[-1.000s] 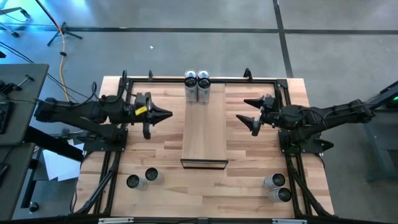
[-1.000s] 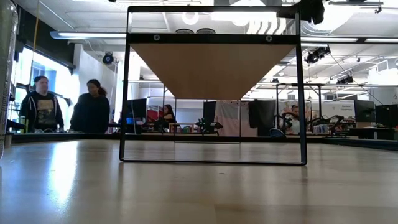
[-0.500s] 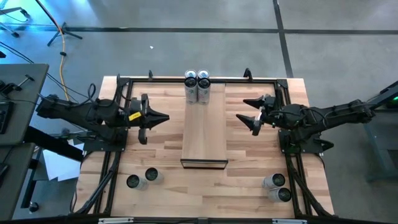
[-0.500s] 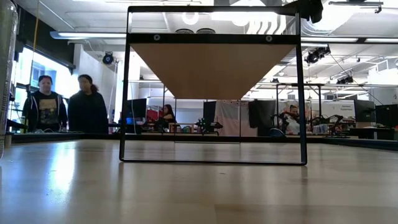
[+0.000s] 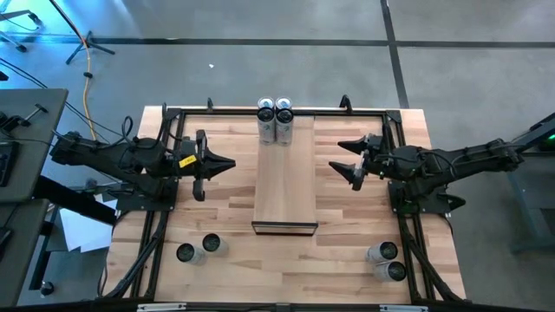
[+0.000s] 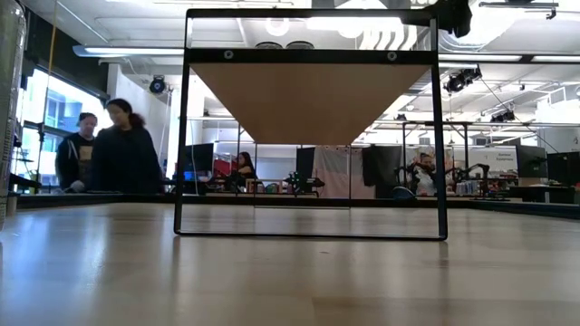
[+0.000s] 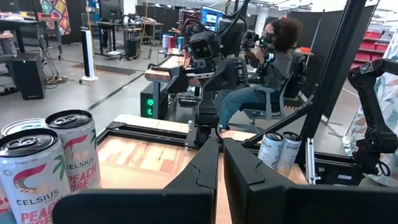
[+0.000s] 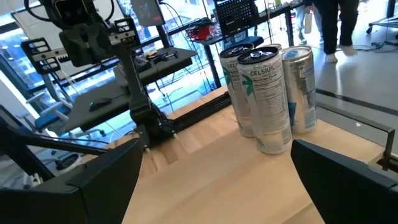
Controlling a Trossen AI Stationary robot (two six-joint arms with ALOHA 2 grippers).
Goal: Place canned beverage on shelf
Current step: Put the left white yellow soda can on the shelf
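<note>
Two pairs of cans waiting at the surface's near corners point(image 5: 198, 249) point(image 5: 384, 261), left gripper point(image 5: 227, 164) beside the shelf point(image 5: 284, 178), fingers nearly closed, empty, right gripper point(image 5: 342, 154) unmoved, spread wide, empty, four cans point(image 5: 276, 120) at the shelf's far end
</note>
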